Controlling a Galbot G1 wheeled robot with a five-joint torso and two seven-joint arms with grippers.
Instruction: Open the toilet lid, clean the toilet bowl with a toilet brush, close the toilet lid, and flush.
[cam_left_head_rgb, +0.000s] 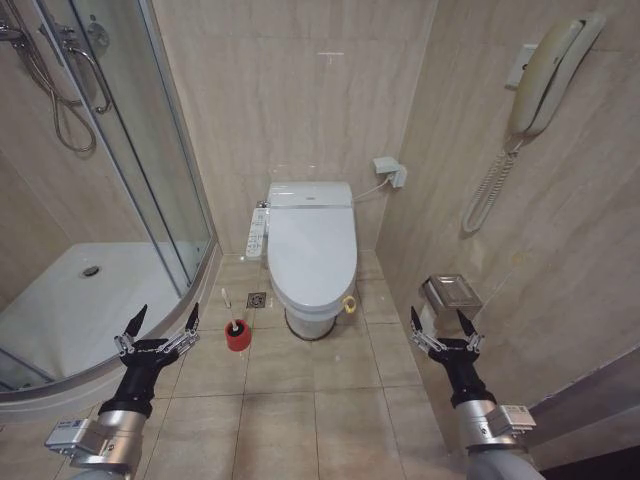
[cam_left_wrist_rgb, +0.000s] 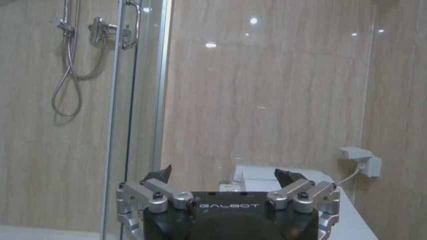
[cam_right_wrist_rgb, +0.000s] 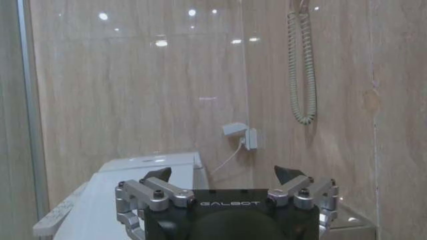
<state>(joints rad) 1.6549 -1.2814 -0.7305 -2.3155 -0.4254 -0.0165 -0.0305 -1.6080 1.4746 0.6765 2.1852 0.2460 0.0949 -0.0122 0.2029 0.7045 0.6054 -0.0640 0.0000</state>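
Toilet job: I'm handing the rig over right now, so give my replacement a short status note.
Left tool: open, empty, raised over the floor left of the toilet.
Right tool: open, empty, raised near the right wall.
Toilet lid: closed over the toilet bowl.
Toilet brush: standing in its red holder on the floor, left of the bowl.
Done: nothing.
Left: open lid, brush bowl, close lid, flush.

The toilet lid looks like glossy, smooth white plastic. The wall tiles are polished beige stone-look, mirroring the lights. The shower door is clear glass in a shiny metal frame. The floor tiles look glossy. Both grippers' fingers are black on brushed metal links.
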